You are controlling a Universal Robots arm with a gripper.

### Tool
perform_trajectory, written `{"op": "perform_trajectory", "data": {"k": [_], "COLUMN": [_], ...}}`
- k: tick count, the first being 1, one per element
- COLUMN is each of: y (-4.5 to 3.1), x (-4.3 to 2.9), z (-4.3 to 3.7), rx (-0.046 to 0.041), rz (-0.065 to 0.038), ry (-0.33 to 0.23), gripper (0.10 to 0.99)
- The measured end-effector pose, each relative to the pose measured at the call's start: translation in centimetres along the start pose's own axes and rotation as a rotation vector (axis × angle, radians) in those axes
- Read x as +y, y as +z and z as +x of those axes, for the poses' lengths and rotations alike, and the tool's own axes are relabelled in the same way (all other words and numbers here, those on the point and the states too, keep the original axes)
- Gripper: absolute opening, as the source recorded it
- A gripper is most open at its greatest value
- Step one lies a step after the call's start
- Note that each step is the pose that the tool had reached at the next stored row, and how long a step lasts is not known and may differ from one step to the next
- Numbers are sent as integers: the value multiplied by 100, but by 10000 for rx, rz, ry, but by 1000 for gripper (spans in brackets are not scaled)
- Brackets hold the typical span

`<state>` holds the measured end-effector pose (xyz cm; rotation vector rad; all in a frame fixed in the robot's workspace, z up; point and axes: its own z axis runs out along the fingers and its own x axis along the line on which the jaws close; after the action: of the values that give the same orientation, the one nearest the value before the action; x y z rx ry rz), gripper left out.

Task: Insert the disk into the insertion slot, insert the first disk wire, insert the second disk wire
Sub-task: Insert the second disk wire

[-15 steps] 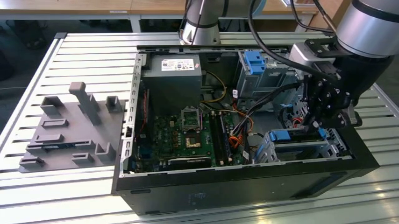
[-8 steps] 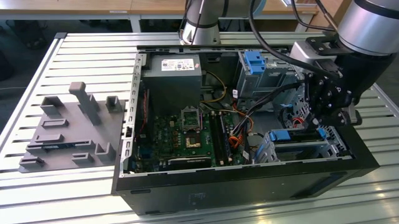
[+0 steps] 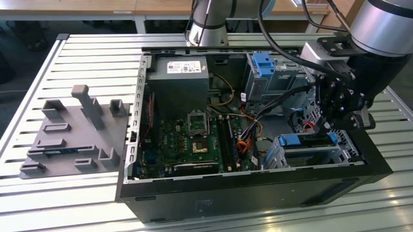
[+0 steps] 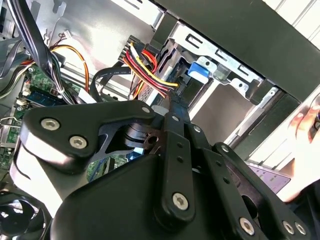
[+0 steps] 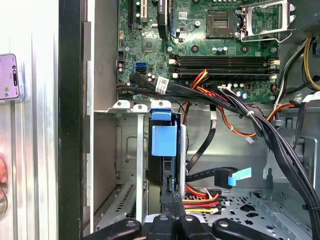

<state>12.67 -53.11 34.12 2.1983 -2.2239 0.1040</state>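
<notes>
The disk (image 3: 310, 144) in its blue carrier (image 5: 164, 139) sits inside the insertion slot (image 3: 322, 158), the perforated metal cage at the case's near corner on the exterior view's right. My gripper (image 3: 324, 131) hangs just above that cage. In both wrist views its fingers (image 5: 172, 202) are shut on the plug of a red, yellow and black disk wire (image 5: 200, 201), held close to the end of the disk (image 5: 167, 172). The same wire bundle (image 4: 150, 67) runs up from the fingertips (image 4: 172, 102) beside the blue carrier tab (image 4: 200, 68). A second black wire with a blue tag (image 5: 235, 177) lies loose beside the cage.
The motherboard (image 3: 193, 135) with black cable bundles (image 5: 260, 125) fills the case's middle. A taller grey bay with a blue latch (image 3: 264, 65) stands behind the gripper. A grey fixture (image 3: 71, 130) lies on the slatted table at the exterior view's left. A person's hand (image 4: 305, 130) is near the case.
</notes>
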Motion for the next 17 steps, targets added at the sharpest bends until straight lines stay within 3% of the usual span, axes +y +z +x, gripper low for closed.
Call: {"op": "perform_trajectory", "data": {"k": [9,17], "y": [-12,-17], "x": [25,148], "z": [1,3], "rx": [1,0], "rz": [0,31], "ry": [0,2], "gripper": [106,106]}}
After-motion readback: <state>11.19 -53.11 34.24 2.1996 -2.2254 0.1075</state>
